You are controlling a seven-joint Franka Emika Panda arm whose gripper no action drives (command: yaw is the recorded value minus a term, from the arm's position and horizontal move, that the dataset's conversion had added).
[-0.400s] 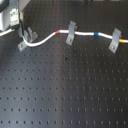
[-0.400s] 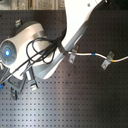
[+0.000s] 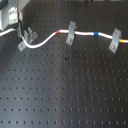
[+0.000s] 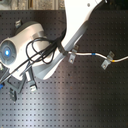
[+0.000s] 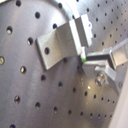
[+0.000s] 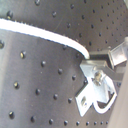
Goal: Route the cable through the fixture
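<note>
A white cable [image 3: 45, 41] is shown laid across a black perforated table [image 3: 65, 95] in the first exterior view, where it already runs past two slim grey clips, one near the middle [image 3: 71, 33] and one toward the first exterior view's right [image 3: 115, 40]. Red, blue and yellow bands are seen along its length. The fixture [image 3: 28, 39], a grey clip with two upright prongs, stands near the first exterior view's left, and the cable is seen passing at or just beside its prongs; whether it is seated between them cannot be told.

The hand [image 3: 11, 17] is partly seen at the first exterior view's upper left, just above the fixture. Its fingers are nearly closed, and the cable is held between them. In the second exterior view the area is hidden behind the white arm [image 4: 75, 30].

A slip is judged possible: if the cable is lowered slightly off line, it could ride over a prong instead of dropping into the U, and a hard pull could drag it free of the slim clips.

No brand, label or legible writing is visible.
</note>
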